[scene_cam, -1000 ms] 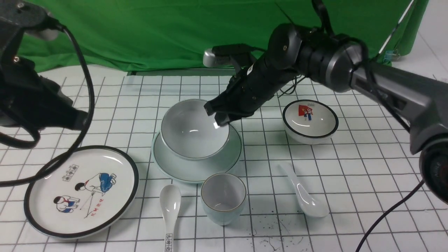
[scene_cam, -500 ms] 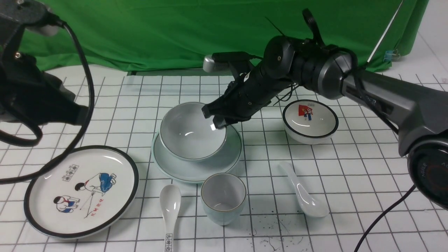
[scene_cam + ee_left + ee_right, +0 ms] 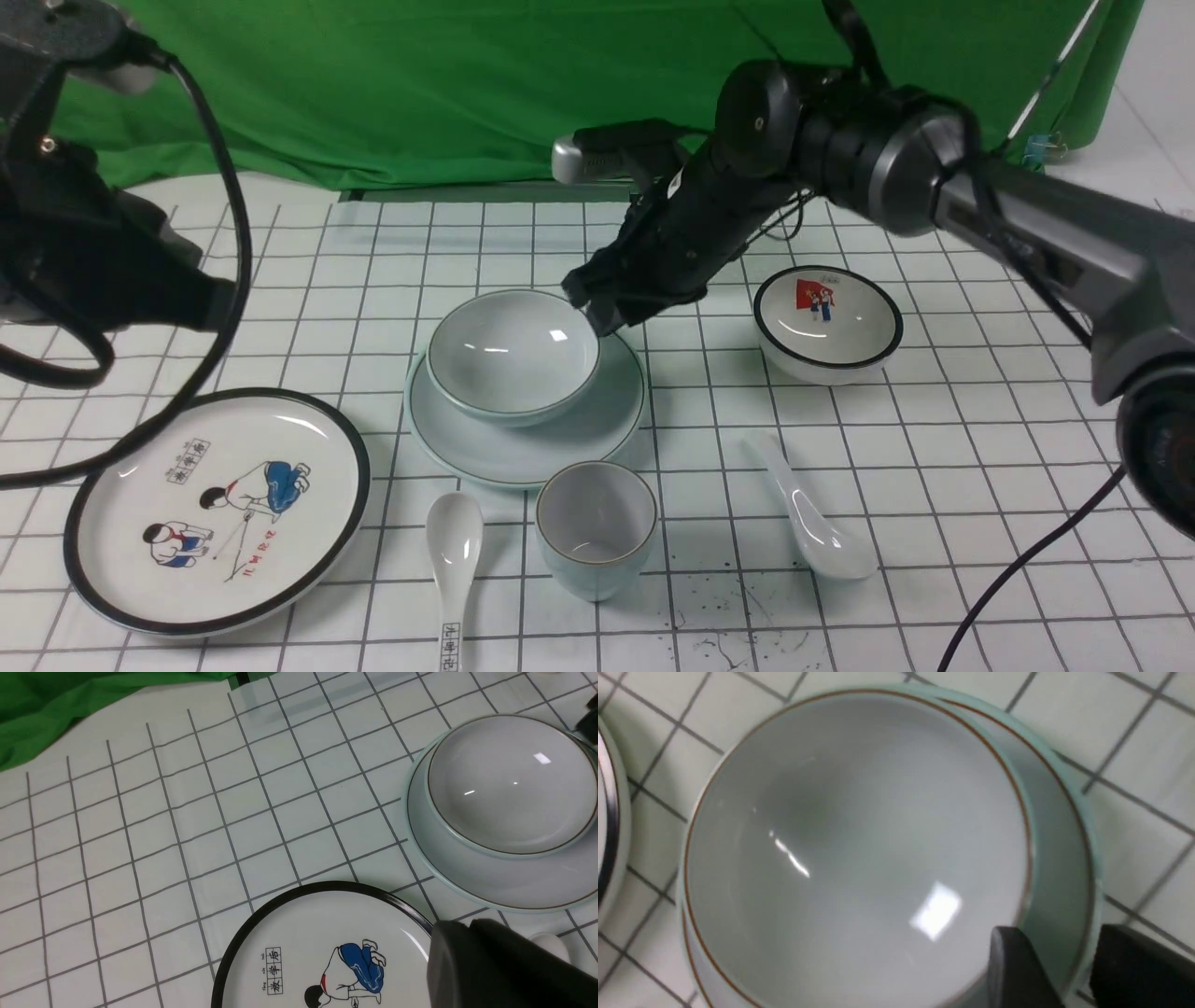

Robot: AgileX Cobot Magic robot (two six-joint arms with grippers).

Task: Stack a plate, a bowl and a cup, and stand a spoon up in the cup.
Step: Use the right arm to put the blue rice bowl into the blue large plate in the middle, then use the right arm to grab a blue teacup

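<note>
Noted right jaws spread, fingers (image 3: pixel 1020 975) both just outside the rim of the bowl (image 3: pixel 512 350), at its upper-right edge in the front view. Could not tell whether either finger touched the rim. Found the bowl seated level on the plate (image 3: pixel 523 467), centre of frame. Judged that step done once the jaws clear. Could not tell the left jaws' state: saw only a dark block at the lower right of the left wrist view, over the picture plate (image 3: pixel 327 914).

Judged the cup (image 3: pixel 596 532) next in line. Located it straight below the right jaws in the front view, just beside the plate's lower rim, upright, mouth up. Judged the right arm (image 3: pixel 840 159) nearer. Noted the left arm (image 3: pixel 93 271) parked at the left edge.

Located the spoon (image 3: pixel 812 523) right of the cup and apart from it, flat on the worktop (image 3: pixel 934 420). Read its long axis as upper left (handle) to lower right (scoop).

Counted two plates (one plain, one pictured), two bowls (plain, plus the picture bowl (image 3: pixel 831 341) at right), one cup, two spoons (plain, plus the marked spoon (image 3: pixel 455 560) at lower centre).
</note>
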